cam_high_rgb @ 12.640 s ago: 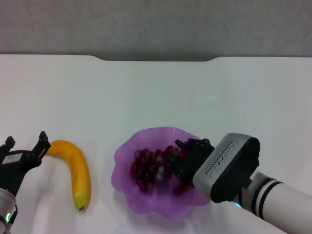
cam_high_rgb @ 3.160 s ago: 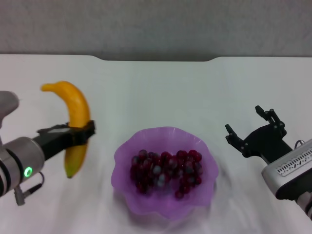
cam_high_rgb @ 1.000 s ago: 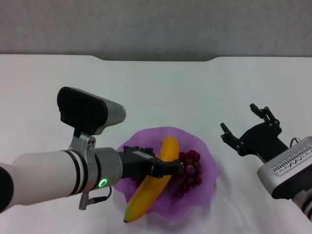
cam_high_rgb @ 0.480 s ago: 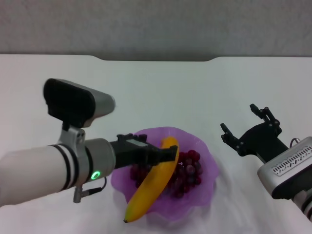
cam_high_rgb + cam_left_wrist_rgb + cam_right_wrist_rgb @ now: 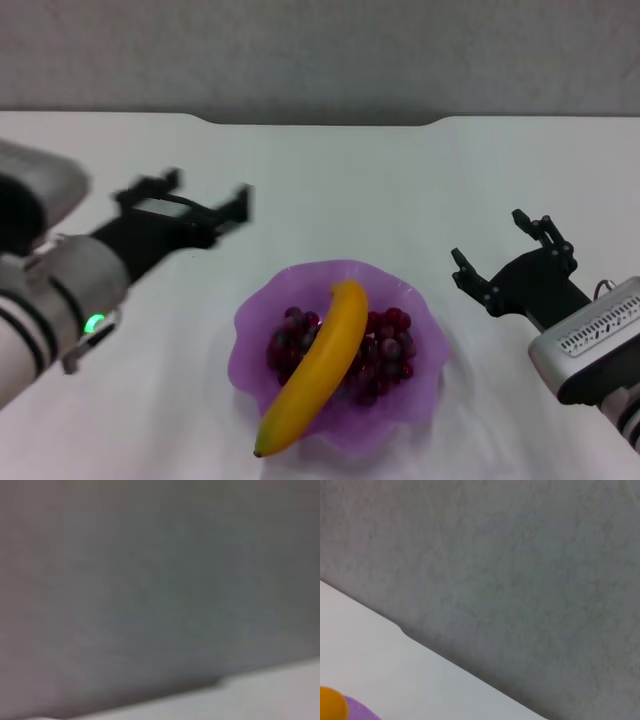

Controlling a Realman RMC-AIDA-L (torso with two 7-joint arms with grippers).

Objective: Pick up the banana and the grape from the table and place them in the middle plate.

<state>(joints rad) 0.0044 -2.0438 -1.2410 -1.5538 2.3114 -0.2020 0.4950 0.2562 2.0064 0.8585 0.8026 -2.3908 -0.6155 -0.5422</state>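
Note:
In the head view the yellow banana [image 5: 315, 370] lies slantwise across the purple wavy-rimmed middle plate [image 5: 408, 402], its lower tip hanging over the near rim. Under it rests the dark red grape [image 5: 385, 352] bunch, inside the plate. My left gripper [image 5: 205, 203] hangs open and empty above the table, up and to the left of the plate. At the right, beside the plate, my right gripper [image 5: 505, 255] is open and empty. A sliver of the banana [image 5: 331, 705] and the plate [image 5: 362, 713] shows at the edge of the right wrist view.
The white table [image 5: 330, 190] ends at a notched far edge with a grey wall [image 5: 320, 50] behind it. The left wrist view holds only the grey wall [image 5: 150, 580] and a strip of table [image 5: 280, 695].
My left gripper has let go of the banana and pulled back up and to the left. The banana now lies in the plate on the grape. The right arm has moved out of the plate and opened its gripper.

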